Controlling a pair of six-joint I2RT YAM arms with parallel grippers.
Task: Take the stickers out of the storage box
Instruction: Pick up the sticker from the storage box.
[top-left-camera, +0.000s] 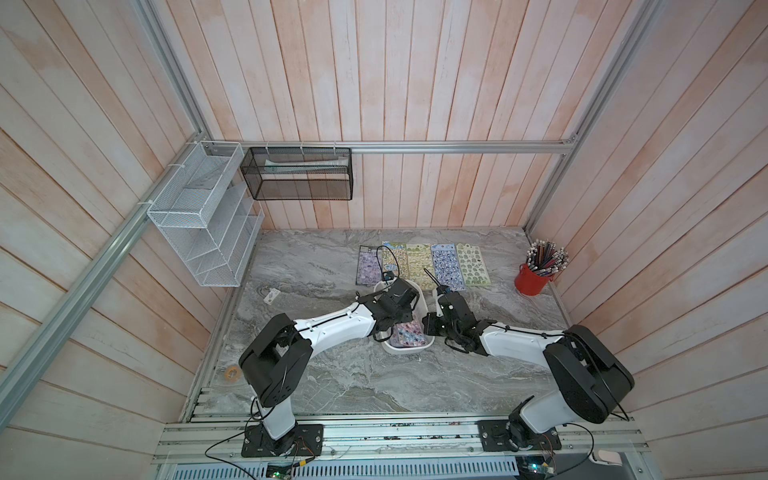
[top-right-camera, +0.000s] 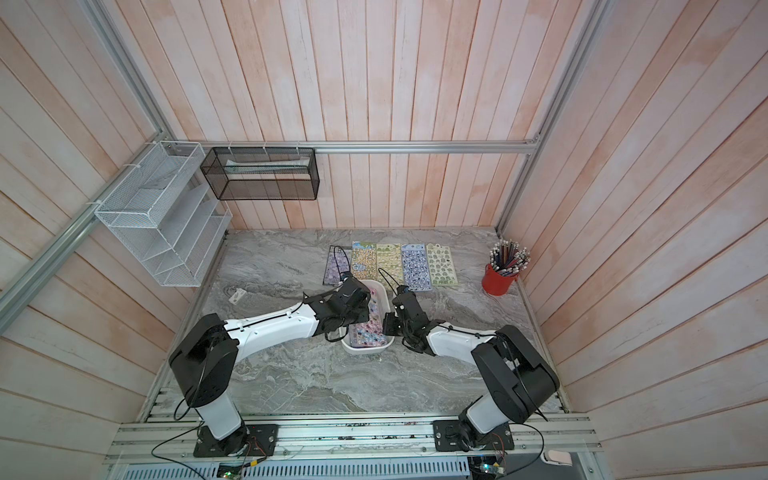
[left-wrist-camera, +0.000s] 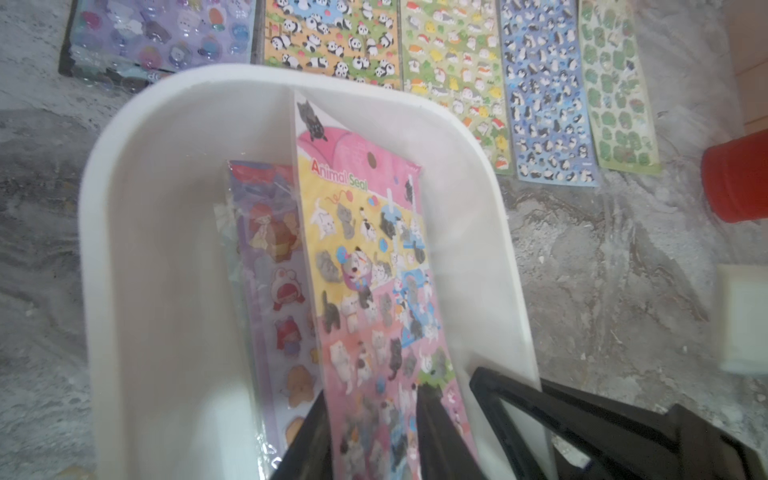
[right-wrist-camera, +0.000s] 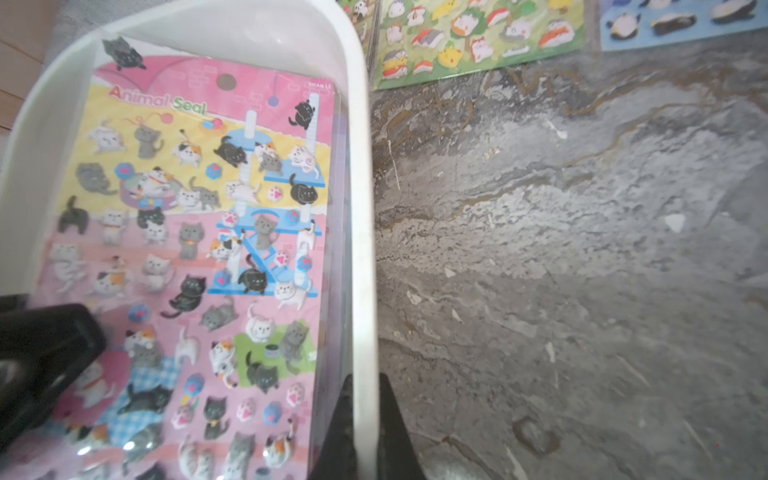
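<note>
The white storage box (top-left-camera: 405, 352) (top-right-camera: 365, 351) sits mid-table between both arms. Inside lies a pink and yellow cat sticker sheet (left-wrist-camera: 365, 270) (right-wrist-camera: 199, 249), its far end leaning up the end wall, over a purple sheet (left-wrist-camera: 278, 291). My left gripper (left-wrist-camera: 374, 390) reaches into the box with its jaws partly open, one finger on each side of the cat sheet. My right gripper (right-wrist-camera: 365, 376) is shut on the box's side wall (right-wrist-camera: 361, 208). Several more stickers (top-left-camera: 419, 266) lie side by side on the table behind the box.
A red cup of pencils (top-left-camera: 532, 278) stands at the right rear. A white wire rack (top-left-camera: 203, 220) and a black mesh basket (top-left-camera: 299, 174) hang on the left and back walls. A small white tag (top-left-camera: 271, 296) and a tape roll (top-left-camera: 232, 372) lie at the left.
</note>
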